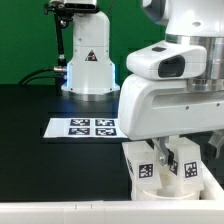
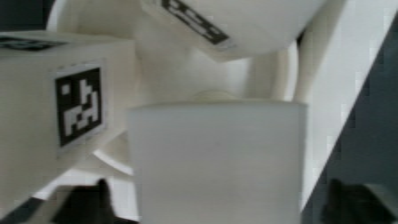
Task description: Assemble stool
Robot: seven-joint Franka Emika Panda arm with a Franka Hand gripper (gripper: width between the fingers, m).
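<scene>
My gripper (image 1: 166, 160) is low over the stool parts at the exterior view's lower right. In the wrist view a plain white block leg (image 2: 214, 150) fills the space between my two dark fingers, and my gripper (image 2: 222, 198) is closing on it. A second white leg (image 2: 63, 95) with a black-and-white tag lies beside it, and a third tagged leg (image 2: 222, 35) lies tilted beyond. The curved white rim of the seat disc (image 2: 315, 70) shows behind them. In the exterior view two tagged white parts (image 1: 145, 170) (image 1: 186, 168) flank my fingers.
The marker board (image 1: 82, 127) lies flat on the black table, toward the exterior view's left of the parts. The arm's white base (image 1: 88, 60) stands at the back in front of a green backdrop. The table's front edge runs along the bottom.
</scene>
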